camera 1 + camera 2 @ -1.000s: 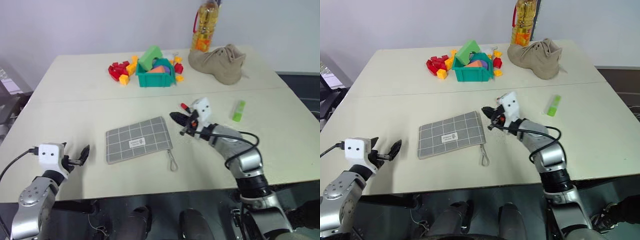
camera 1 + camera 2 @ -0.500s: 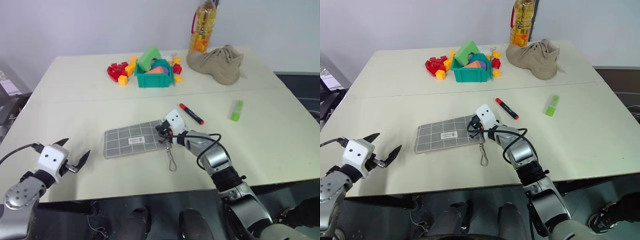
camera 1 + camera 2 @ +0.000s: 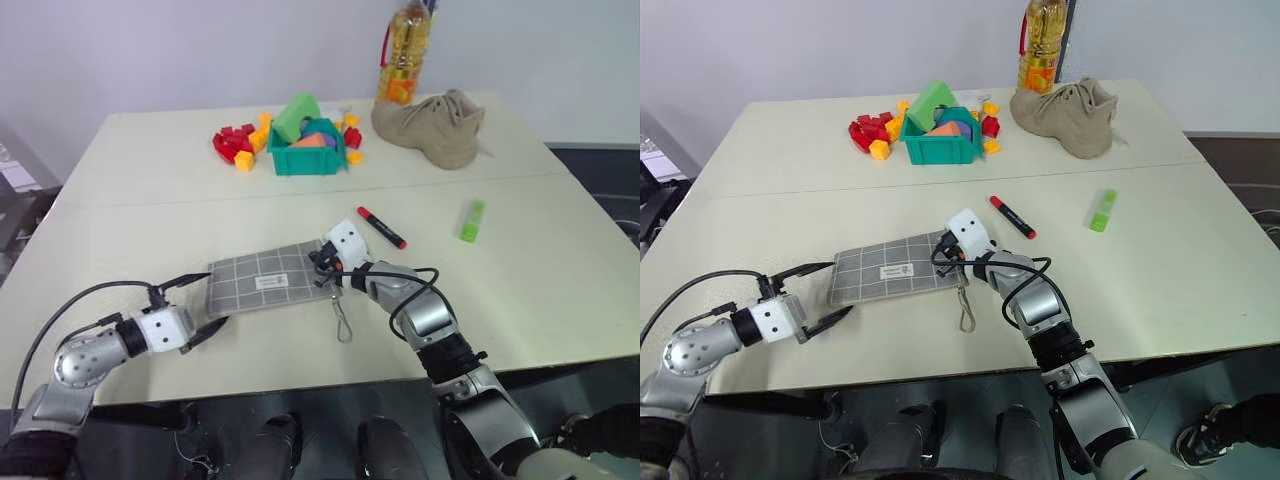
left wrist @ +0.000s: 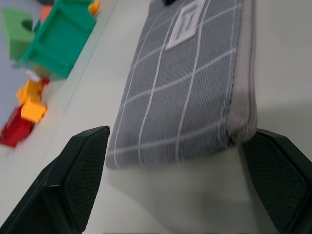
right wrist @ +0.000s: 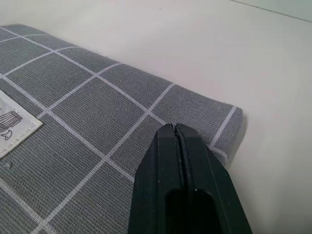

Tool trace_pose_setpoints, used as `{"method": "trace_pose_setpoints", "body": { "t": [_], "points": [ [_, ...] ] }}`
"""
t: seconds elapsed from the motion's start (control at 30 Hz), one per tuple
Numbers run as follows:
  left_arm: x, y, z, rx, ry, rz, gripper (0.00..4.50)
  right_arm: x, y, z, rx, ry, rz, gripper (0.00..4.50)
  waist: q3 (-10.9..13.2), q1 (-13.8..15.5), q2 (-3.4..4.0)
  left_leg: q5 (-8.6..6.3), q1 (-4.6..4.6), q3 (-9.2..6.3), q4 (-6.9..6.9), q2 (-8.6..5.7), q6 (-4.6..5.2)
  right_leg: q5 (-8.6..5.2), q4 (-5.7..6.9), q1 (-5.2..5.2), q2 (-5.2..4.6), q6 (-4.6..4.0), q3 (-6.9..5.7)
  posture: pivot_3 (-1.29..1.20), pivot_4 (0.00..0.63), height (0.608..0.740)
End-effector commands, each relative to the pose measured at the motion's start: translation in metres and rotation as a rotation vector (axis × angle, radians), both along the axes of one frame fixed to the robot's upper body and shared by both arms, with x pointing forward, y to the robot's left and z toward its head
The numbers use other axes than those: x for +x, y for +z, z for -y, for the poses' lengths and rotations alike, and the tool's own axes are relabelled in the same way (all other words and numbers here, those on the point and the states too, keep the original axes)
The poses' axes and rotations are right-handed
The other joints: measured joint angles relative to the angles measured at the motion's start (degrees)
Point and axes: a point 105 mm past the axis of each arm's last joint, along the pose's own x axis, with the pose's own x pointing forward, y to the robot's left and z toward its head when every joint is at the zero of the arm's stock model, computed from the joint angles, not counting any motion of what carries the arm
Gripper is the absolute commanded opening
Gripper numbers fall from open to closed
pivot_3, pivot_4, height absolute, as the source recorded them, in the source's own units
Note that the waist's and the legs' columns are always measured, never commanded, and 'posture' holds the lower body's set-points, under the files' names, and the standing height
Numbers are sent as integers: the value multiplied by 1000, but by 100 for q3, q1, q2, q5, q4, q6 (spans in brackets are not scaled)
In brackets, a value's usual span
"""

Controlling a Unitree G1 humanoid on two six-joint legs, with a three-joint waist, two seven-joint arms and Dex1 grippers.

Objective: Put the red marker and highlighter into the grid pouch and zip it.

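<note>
Beige tabletop point(image 3: 150, 190) carries the grid pouch point(image 3: 262, 283) at centre frame, soft and floppy. My right gripper point(image 3: 322, 266), clenched empty, presses its right end; my left gripper point(image 3: 203, 302) gapes around the left edge, the place to pinch.

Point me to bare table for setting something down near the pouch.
Free: the strip between the grid pouch and the green bin, and the near right corner past the highlighter. Crowded: the far edge, with blocks, bin, shoe and bottle.
</note>
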Motion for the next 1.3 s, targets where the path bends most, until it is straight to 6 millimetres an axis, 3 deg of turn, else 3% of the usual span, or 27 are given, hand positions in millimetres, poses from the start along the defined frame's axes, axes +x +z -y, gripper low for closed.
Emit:
{"method": "trace_pose_setpoints", "body": {
  "t": [0.03,0.07,0.17,0.23,0.4,0.57,0.7,0.83,1.03,1.17,1.3],
  "points": [
    [3,-1,4,12,-65,23,4500,-1,-7,-1,-16,-8,-19,40,-1,3,-1,0,0,-1,0,0,0,0,1,0,0,0,0,0,150,740],
    [5,-1,5,12,-80,29,4500,-2,-7,-1,-17,-6,-18,40,-1,2,-1,0,1,-1,1,0,0,0,2,0,0,0,0,0,150,740],
    [8,0,7,15,-117,53,3564,-1,-7,-2,-19,-4,-16,0,-1,-7,-1,1,1,-1,1,-1,0,0,5,0,0,1,0,0,150,740],
    [11,1,8,14,-130,72,2697,-1,-6,-2,-21,-4,-14,0,-1,-9,-1,1,1,0,1,-1,0,0,8,-2,0,1,0,0,150,740],
    [14,2,12,-1,-158,99,41,-1,-6,-2,-27,-1,-7,0,-2,-11,-2,1,1,0,2,-1,-1,0,11,-1,0,2,0,0,150,740],
    [10,0,17,-57,-154,77,41,1,0,-1,-18,-5,22,0,-2,-12,-2,1,1,-1,3,-2,0,0,12,-1,0,2,0,0,150,740],
    [6,2,17,-146,-83,23,41,8,35,6,56,-5,131,0,0,-18,1,1,1,-1,3,-2,0,0,13,-1,0,2,4,0,150,740],
    [11,12,12,-276,82,-5,0,11,70,28,113,0,194,1333,2,-3,1,1,-2,-1,4,-3,0,0,13,0,-1,2,5,0,150,740],
    [12,20,14,-434,273,1,0,10,93,65,111,-11,229,4460,2,-6,1,1,-3,0,0,-2,0,-4,15,12,-1,5,6,0,150,740],
    [15,24,23,-484,325,22,0,0,86,72,147,19,146,4460,2,1,1,1,-3,0,-1,0,0,-3,17,11,1,4,6,0,150,740],
    [18,26,35,-504,323,27,0,-5,76,64,148,33,103,4460,2,20,0,1,-4,3,0,-1,0,-3,16,12,-2,4,6,0,150,740]
  ]
}}
